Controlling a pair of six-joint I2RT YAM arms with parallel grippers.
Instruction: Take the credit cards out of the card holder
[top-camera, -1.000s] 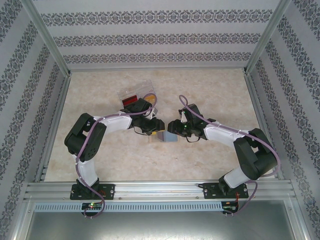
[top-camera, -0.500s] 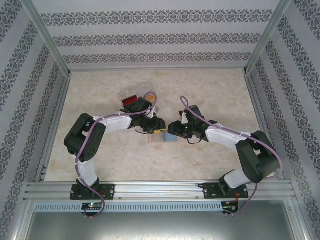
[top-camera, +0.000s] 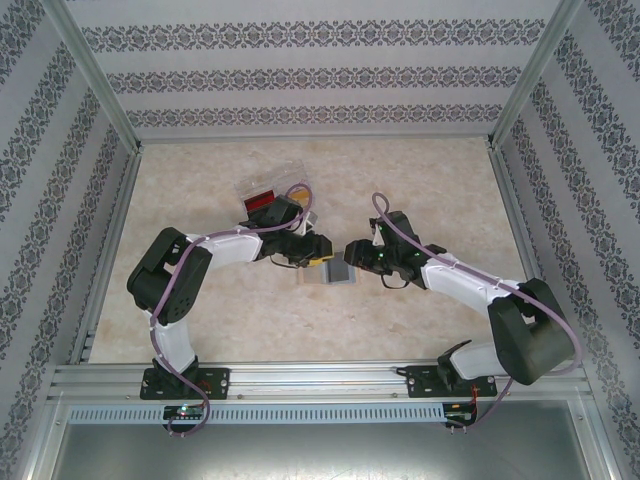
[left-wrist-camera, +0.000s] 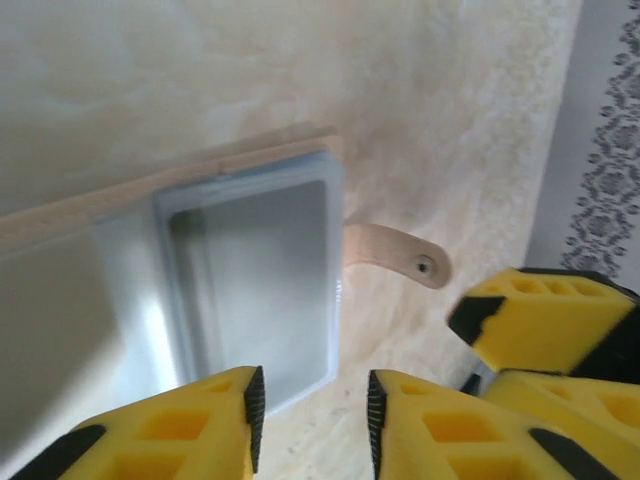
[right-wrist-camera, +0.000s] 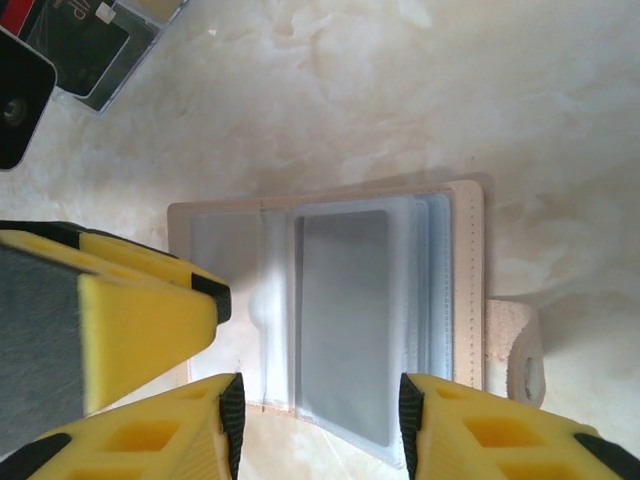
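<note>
**Left gripper (left-wrist-camera: 312, 420) and right gripper (right-wrist-camera: 315, 425) both parted above the card holder (right-wrist-camera: 330, 320)**

I see a narrow gap between the left fingers, nothing pinched. The right ones stand wider, straddling one edge of the holder. It lies open and flat on the table (top-camera: 200, 200), its tan strap (right-wrist-camera: 515, 355) sticking out sideways.

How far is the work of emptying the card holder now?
Done: the card holder lies open, and the clear box behind holds coloured cards. In hand: left gripper and right gripper hover open over its sleeves. Left: the front sleeve looks grey; a card there is uncertain.
</note>
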